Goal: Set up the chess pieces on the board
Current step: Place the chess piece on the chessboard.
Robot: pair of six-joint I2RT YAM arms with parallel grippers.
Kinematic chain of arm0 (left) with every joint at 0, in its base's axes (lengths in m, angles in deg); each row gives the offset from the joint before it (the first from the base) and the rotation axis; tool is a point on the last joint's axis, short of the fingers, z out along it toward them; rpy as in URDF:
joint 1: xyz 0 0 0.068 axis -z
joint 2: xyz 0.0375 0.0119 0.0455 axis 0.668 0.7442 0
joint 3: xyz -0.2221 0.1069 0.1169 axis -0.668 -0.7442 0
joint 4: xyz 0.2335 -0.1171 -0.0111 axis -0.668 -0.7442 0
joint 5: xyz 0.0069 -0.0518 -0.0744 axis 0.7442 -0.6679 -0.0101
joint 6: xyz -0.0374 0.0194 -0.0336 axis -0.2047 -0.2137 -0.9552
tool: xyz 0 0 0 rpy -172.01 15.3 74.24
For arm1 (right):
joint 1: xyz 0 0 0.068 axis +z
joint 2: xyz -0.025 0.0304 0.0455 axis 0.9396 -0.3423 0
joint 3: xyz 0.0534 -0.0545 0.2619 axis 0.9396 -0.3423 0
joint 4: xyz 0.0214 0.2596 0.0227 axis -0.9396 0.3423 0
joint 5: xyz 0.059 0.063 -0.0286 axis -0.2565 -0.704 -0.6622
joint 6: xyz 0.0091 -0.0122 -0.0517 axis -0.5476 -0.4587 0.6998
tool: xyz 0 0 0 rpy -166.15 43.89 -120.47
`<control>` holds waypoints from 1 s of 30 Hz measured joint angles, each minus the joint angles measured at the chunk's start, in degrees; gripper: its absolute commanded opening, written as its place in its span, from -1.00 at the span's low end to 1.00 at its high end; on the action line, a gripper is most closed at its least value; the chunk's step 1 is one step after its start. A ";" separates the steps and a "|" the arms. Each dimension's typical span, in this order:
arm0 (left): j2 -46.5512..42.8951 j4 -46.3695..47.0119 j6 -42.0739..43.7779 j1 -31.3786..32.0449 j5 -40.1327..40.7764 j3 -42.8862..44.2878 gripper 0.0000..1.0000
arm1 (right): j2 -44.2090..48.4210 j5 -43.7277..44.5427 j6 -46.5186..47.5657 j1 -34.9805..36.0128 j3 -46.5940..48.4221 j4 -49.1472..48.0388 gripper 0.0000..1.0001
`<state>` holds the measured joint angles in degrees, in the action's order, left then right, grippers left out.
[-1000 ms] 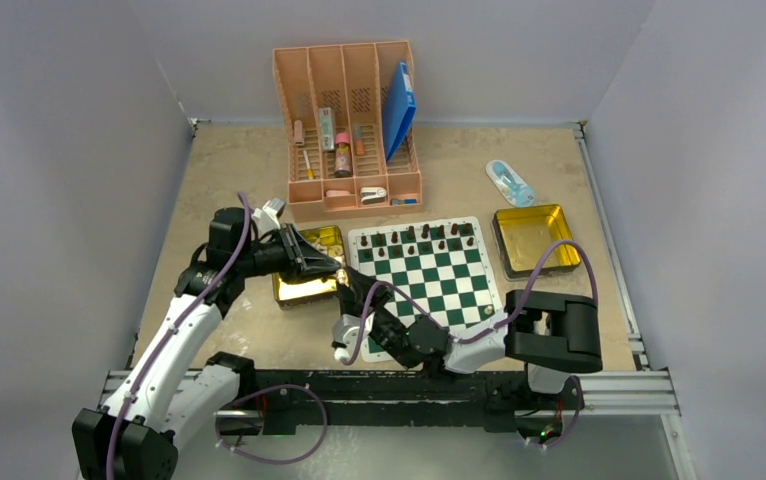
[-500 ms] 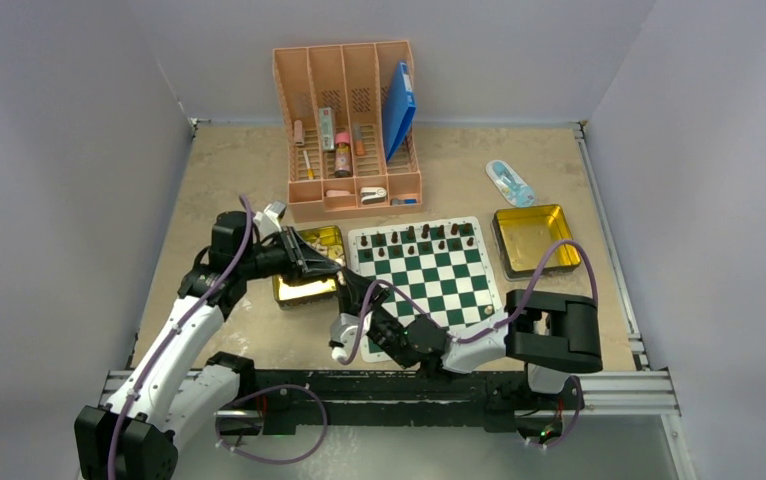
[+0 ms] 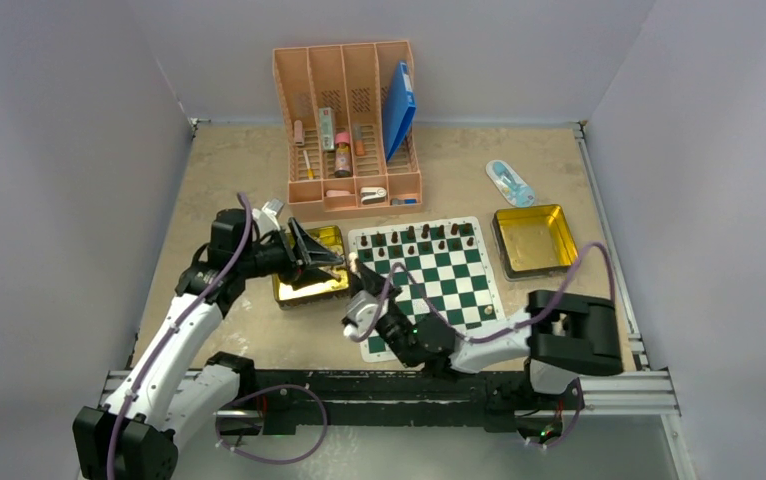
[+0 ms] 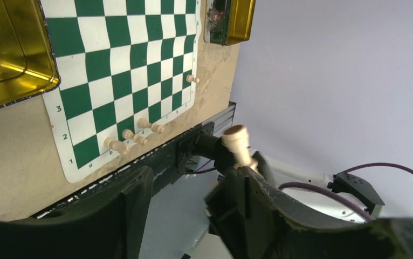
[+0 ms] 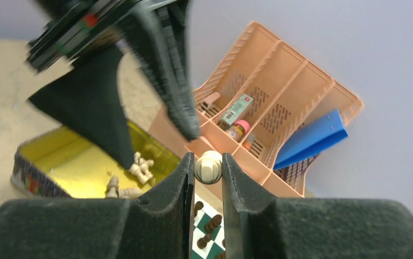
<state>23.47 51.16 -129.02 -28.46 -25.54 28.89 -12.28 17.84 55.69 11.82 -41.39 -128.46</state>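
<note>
Enclosing the tan table, pale walls flank the board

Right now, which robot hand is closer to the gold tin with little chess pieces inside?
Left. The left gripper hangs open right over the gold tin; the right gripper sits beside it, at the board's edge, pinching a pale piece.

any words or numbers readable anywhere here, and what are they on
"3", "2", "1": rank numbers on the white border of the board, seen from the left wrist.
File letters along that border's near edge: too small to read.
Labels on what stands in the pink organiser: blurred.
Print on the side of the gold tin: blurred.
</note>
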 measured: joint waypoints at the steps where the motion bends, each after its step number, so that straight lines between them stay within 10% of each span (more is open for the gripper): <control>1: 0.20 -1.03 0.96 0.02 0.61 0.94 0.21 | 2.01 1.36 -2.62 0.00 0.00 1.03 -1.00; 6: 2.60 -6.58 9.40 0.02 5.68 9.01 0.31 | 14.84 7.26 -18.60 0.00 1.03 13.25 -1.00; 15: 0.22 -11.76 28.98 0.00 18.25 15.85 0.58 | 31.69 11.52 -69.48 -0.22 11.15 71.91 -1.00; 30: -5.81 -10.38 42.58 0.02 24.17 8.68 0.81 | 34.25 7.98 -120.52 -0.22 12.50 128.28 -1.00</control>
<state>17.65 40.78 -86.45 -28.43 -1.36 37.56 21.97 25.82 -64.83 11.60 -28.89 -0.18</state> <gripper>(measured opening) 0.890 0.227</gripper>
